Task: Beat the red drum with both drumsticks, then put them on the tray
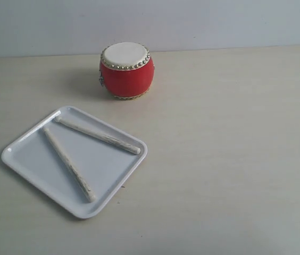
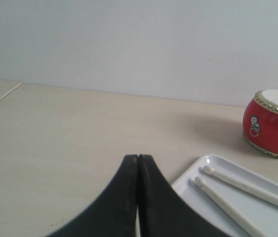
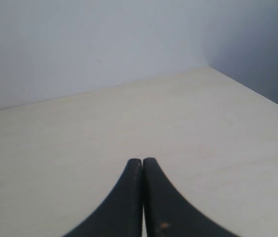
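The left tool point(image 2: 138, 158) is shown from its own wrist camera as two black curved fingers pressed together tip to tip, with nothing held between them. It hangs well above the pale wooden tabletop point(image 2: 80, 128) and points toward the plain grey wall point(image 2: 129, 39) at the back. The right tool point(image 3: 142, 161) has the same pose in its wrist camera: black fingers closed against each other, gripping nothing, aimed across bare tabletop toward the wall and a far edge of the surface. In the left wrist view, a rounded corner of the white tray point(image 2: 264, 215) lies just beside the fingertips and a little beyond them, not touching. The rounded tips of the two drumsticks point(image 2: 237, 183) rest in that corner. The red drum point(image 2: 272, 123) stands farther off, past the tray and closer to the wall. The exterior view shows the red drum point(image 1: 126, 70) upright at the back middle of the tabletop, cream skin facing up and ringed with metal studs. The tray point(image 1: 102, 164) sits in front of the drum and to its left, turned diagonally and clear of it. Both sticks lie flat inside the tray. The far drumstick point(image 1: 97, 135) runs along the edge nearest the drum. The near drumstick point(image 1: 68, 163) slants toward the front corner. They form a narrow V, their ends close together at the tray's back corner.
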